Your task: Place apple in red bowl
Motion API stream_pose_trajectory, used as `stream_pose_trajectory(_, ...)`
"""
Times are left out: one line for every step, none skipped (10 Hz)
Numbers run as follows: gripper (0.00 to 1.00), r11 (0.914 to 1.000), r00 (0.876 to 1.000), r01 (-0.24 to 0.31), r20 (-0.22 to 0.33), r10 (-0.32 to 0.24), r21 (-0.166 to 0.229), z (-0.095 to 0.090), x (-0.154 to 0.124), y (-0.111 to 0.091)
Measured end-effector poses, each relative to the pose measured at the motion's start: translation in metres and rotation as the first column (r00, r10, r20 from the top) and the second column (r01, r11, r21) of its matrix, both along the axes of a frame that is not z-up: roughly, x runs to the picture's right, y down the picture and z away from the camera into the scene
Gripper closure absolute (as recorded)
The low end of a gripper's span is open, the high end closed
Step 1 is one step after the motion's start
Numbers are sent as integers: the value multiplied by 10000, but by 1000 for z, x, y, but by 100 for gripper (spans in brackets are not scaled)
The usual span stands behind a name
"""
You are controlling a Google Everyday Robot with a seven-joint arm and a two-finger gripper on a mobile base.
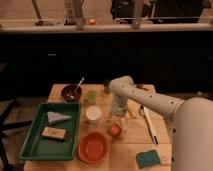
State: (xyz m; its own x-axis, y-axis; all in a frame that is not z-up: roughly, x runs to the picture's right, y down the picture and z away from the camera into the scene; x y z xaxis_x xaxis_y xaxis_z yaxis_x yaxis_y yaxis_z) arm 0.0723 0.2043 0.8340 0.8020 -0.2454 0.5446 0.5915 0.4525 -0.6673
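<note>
The apple [115, 131], small and orange-red, rests on the wooden table just right of the red bowl [93, 148], a wide shallow orange-red bowl at the table's front. My gripper [116, 123] hangs straight down over the apple, open, its fingers reaching to the fruit's top and sides. The apple is still on the tabletop. The bowl holds nothing that I can see.
A green tray [33, 145] at the left holds a grey wedge and a brown block. Behind stand a maroon bowl with a spoon [72, 92], a green cup [91, 96] and a white cup [93, 114]. A white utensil [150, 127] and a teal sponge [148, 159] lie at the right.
</note>
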Motion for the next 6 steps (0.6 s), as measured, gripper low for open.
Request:
stream_pose_trajectory(20,10000,9999,-75,-81,75,-43,1,3,-1)
stream_pose_trajectory(20,9999,9998,-141,-164,140,-63,1,6,-2)
stream_pose_trajectory(20,9998,9995,-208,-245,206,-80,1,9,-2)
stream_pose_trajectory(20,9996,9991,-282,-332,279,-95,0,12,-2)
stream_pose_trajectory(20,9995,9989,-311,-367,308,-95,-1,14,-2)
stream_pose_trajectory(20,9994,9987,-322,-396,318,-99,-2,16,-1)
